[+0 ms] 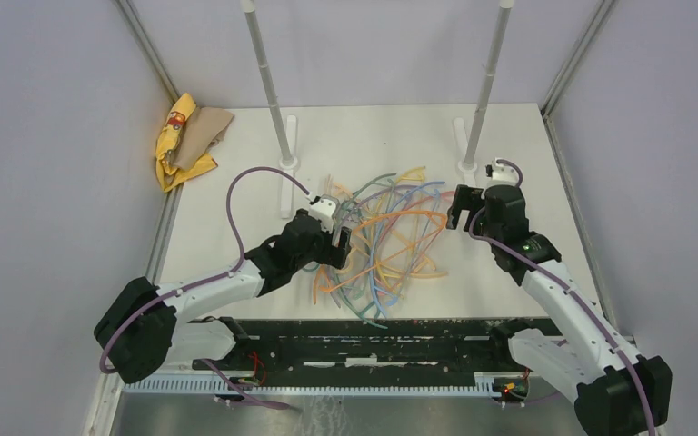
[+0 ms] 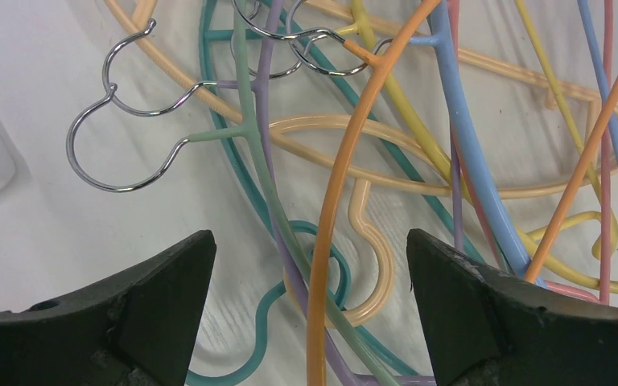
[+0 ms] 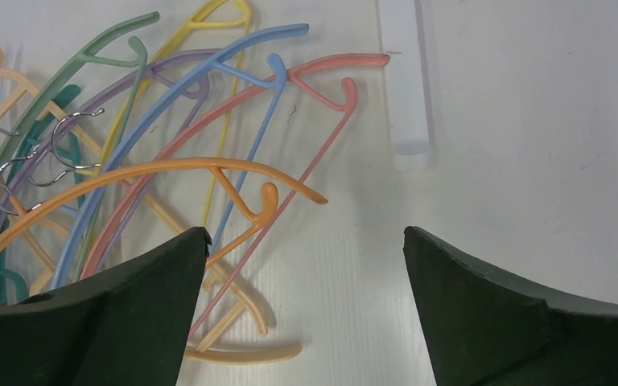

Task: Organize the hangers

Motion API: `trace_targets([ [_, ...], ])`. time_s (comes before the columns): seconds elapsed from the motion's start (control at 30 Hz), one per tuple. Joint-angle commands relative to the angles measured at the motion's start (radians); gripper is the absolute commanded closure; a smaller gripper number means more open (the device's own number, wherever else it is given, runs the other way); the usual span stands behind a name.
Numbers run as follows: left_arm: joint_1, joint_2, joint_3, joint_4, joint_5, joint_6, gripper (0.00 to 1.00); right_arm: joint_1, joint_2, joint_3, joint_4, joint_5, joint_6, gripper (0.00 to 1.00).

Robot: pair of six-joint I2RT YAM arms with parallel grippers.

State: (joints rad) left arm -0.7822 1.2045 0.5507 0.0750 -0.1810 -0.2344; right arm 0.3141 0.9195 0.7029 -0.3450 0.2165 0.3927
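A tangled pile of thin plastic hangers (image 1: 391, 232) in orange, blue, teal, yellow, pink, purple and peach lies mid-table. My left gripper (image 1: 342, 242) is open over the pile's left side. In the left wrist view it (image 2: 310, 265) straddles an orange hanger (image 2: 330, 217), a green and a purple rod, a teal hook (image 2: 334, 241) and a peach hook (image 2: 378, 265), touching none. My right gripper (image 1: 457, 209) is open and empty at the pile's right edge. In the right wrist view it (image 3: 306, 241) hovers over bare table beside the orange (image 3: 169, 167), blue (image 3: 169, 104) and pink (image 3: 322, 68) hangers.
Two grey upright rack poles (image 1: 268, 86) (image 1: 489, 82) stand on white feet (image 1: 286, 163) behind the pile. One foot shows in the right wrist view (image 3: 406, 72). A yellow and brown cloth (image 1: 186, 136) lies at the back left. Grey walls enclose the table.
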Motion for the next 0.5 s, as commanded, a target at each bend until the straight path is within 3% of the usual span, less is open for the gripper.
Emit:
trace_targets([
  [0.0, -0.004, 0.004, 0.041, 0.011, -0.010, 0.052, 0.04, 0.005, -0.024, 0.028, 0.005, 0.036, -0.006, 0.00],
  [0.27, -0.005, -0.002, 0.039, 0.002, -0.013, 0.062, 0.04, 0.006, -0.208, -0.109, 0.103, 0.032, -0.051, 0.00],
  [0.47, -0.004, 0.015, 0.043, -0.003, 0.026, 0.070, 0.09, 0.005, -0.150, -0.079, 0.055, 0.037, -0.047, 0.00],
])
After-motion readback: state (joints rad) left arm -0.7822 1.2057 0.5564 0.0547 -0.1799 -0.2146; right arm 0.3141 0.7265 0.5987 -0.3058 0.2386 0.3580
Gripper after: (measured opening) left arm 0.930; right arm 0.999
